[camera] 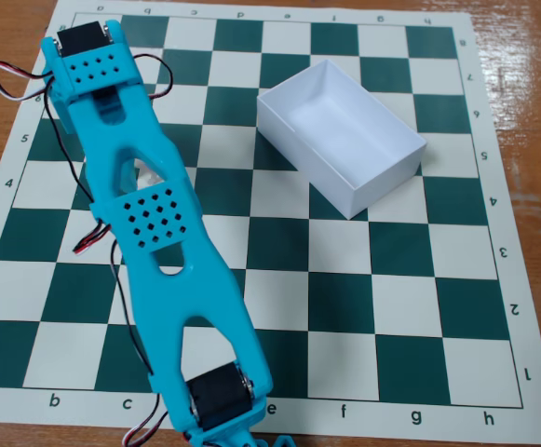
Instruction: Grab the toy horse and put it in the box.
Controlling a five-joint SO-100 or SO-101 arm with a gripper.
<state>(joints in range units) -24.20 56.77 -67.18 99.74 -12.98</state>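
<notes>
Fixed view: box [341,138] sits clear of the arm [154,223].

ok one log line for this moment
arm: stretched over board's left side | toy horse: mostly hidden under arm | box: empty | fingers: not visible

- Toy horse [146,170]: largely hidden in the fixed view; only a small white-grey patch shows through a cut-out in the blue arm [149,219], over the left part of the chessboard [344,307], around rows 4 and 5. Pose, upright or tipped, cannot be told, nor whether it rests on the board
- Box [341,136]: white rectangular cardboard, low walls, no lid. Stands open side up on the upper right part of the chessboard, turned at an angle to the squares, one corner pointing toward the lower edge. Interior bare and white. Well apart from the horse, to its right
</notes>
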